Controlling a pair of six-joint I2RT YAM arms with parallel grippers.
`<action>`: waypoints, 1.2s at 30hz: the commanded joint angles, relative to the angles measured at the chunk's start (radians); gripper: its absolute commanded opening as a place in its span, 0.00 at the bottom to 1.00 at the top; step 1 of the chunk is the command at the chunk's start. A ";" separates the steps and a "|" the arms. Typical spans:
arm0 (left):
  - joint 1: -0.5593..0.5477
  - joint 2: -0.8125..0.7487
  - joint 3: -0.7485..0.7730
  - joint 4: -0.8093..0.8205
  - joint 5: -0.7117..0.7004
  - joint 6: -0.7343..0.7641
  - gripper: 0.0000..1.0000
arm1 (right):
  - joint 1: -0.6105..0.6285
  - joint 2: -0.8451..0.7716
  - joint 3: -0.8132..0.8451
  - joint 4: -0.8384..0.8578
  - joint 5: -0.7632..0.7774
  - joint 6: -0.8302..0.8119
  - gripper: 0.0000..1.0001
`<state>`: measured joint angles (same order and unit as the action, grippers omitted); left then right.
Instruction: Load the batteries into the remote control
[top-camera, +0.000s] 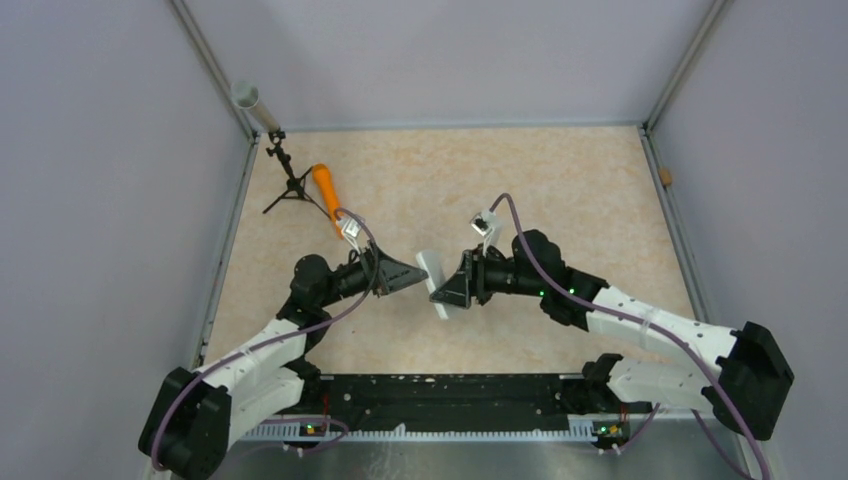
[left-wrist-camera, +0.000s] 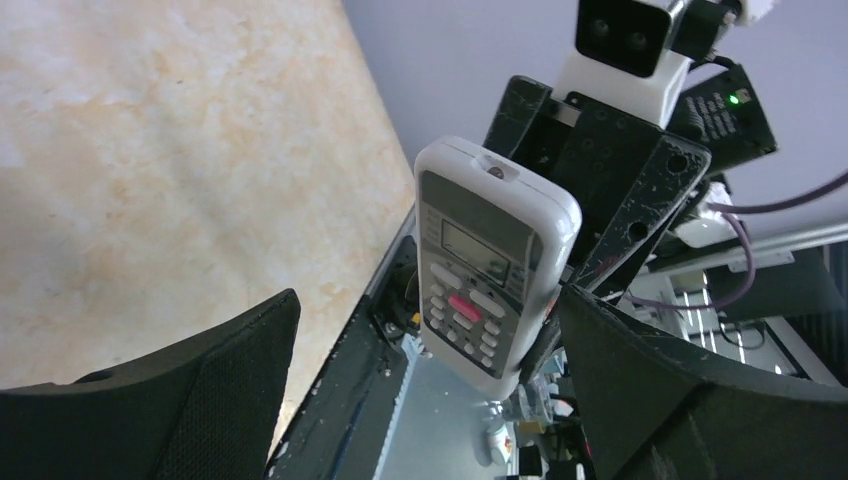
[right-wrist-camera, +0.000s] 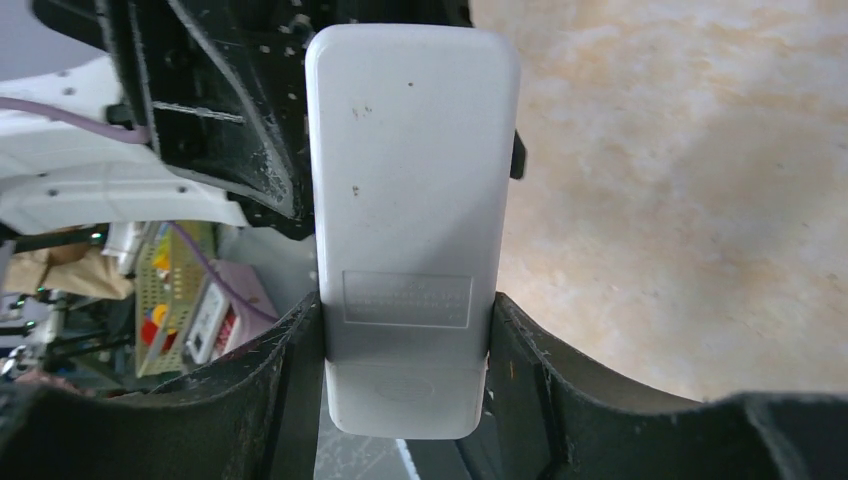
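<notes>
**Remote held aloft in the right pincer, left pincer wide apart**

From the top camera, you see the remote control (top-camera: 436, 279) lifted off the beige, marbled counter (top-camera: 520, 180), about mid-counter, between the two arm tips. Its long axis runs roughly from the far side toward the arm bases. The right pincer (top-camera: 452, 291) grips it from the right; the left pincer (top-camera: 414, 272) points at it from the left. Well beyond the remote to the far left lie an orange cylinder (top-camera: 326, 187), a small black tripod (top-camera: 289, 186) and a grey tube (top-camera: 250, 100) in the corner. Plain grey walls (top-camera: 430, 60) enclose the counter.

In your left wrist view, the remote's button face and dark screen are turned toward this camera. The left fingers (left-wrist-camera: 235, 385) stand far apart, on either side of the remote and clear of it.

In your right wrist view, the plain white back faces the camera, long axis pointing straight away. A ribbed panel (right-wrist-camera: 406, 298) sits flush in that back. The right fingers (right-wrist-camera: 290, 385) are clamped on the remote's near end, one on each long edge.
</notes>
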<state>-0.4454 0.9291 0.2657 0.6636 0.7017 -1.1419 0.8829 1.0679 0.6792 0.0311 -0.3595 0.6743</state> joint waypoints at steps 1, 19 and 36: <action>0.006 0.018 -0.009 0.271 0.059 -0.126 0.99 | -0.014 -0.009 -0.016 0.243 -0.117 0.080 0.00; 0.005 -0.091 0.012 0.263 0.065 -0.168 0.74 | -0.014 0.103 -0.148 0.723 -0.260 0.346 0.00; 0.004 -0.056 0.031 0.279 0.093 -0.164 0.02 | -0.014 0.150 -0.163 0.781 -0.257 0.390 0.14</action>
<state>-0.4427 0.8639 0.2569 0.8967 0.7742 -1.3254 0.8783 1.2392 0.5175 0.7845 -0.6144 1.0840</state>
